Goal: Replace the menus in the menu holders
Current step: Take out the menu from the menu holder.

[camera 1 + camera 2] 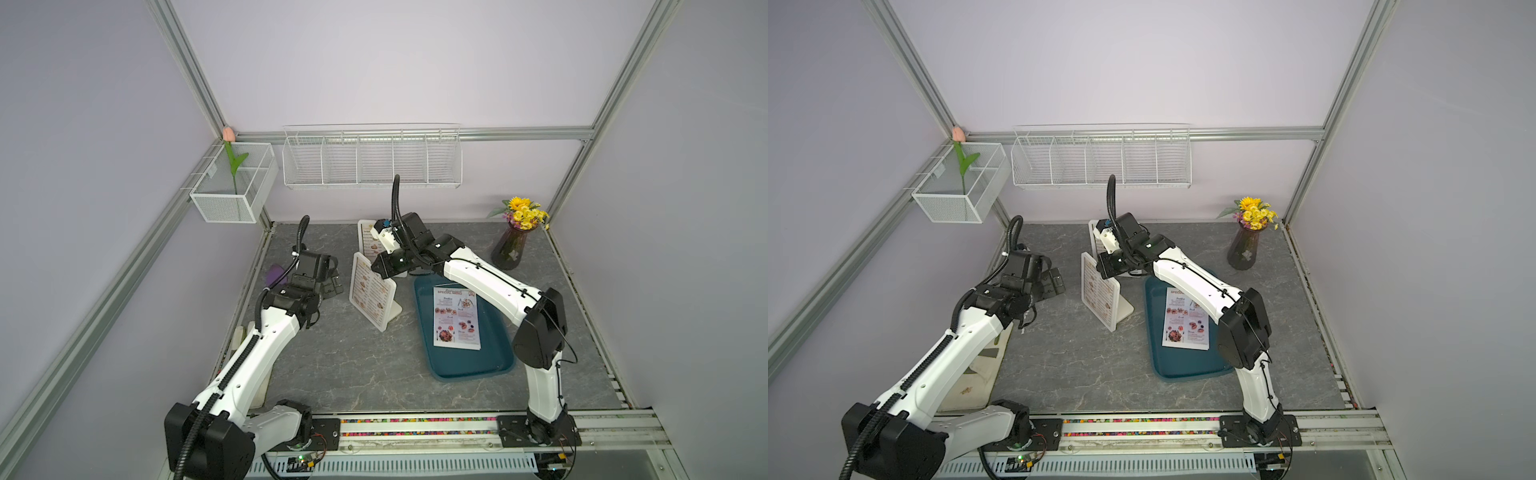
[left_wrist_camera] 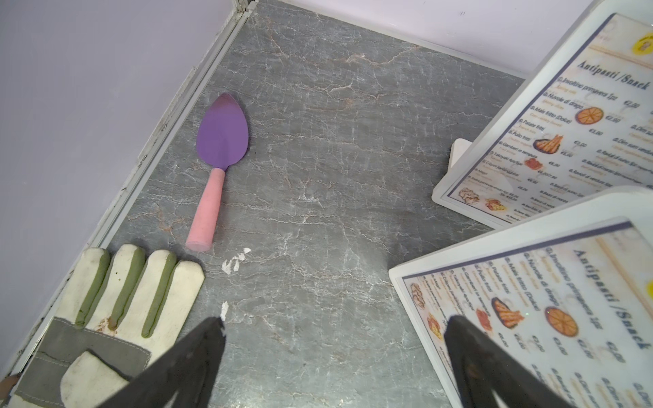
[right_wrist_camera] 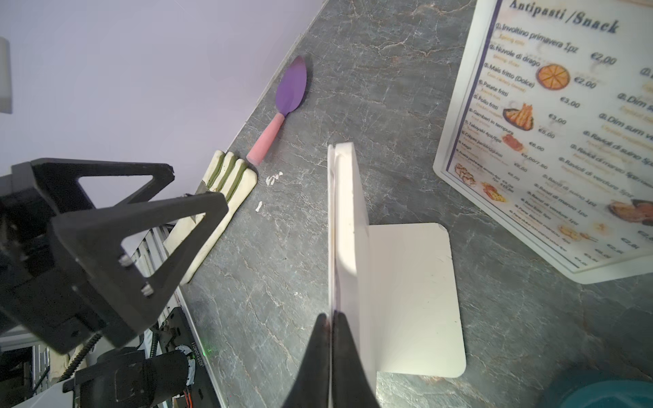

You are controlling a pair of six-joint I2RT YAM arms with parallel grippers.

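Note:
Two white menu holders stand upright on the grey table, each with a cream food menu behind its clear front. The near holder [image 1: 370, 293] [image 1: 1098, 293] shows edge-on in the right wrist view [image 3: 348, 219]. My right gripper [image 3: 330, 318] [image 1: 379, 266] is at its top edge, shut on the thin menu sheet in its slot. The far holder [image 1: 368, 239] [image 3: 551, 134] stands just behind. My left gripper [image 2: 334, 328] [image 1: 334, 282] hangs open left of the near holder [image 2: 530, 300], holding nothing. A red-headed "SPECIAL MENU" sheet [image 1: 456, 318] [image 1: 1185, 318] lies in the teal tray [image 1: 469, 368].
A purple trowel with a pink handle [image 2: 222, 134] and a work glove [image 2: 116, 293] lie by the left wall. A dark vase of yellow flowers [image 1: 513, 243] stands at the back right. A wire rack [image 1: 370, 160] and a mesh box [image 1: 232, 185] hang on the walls.

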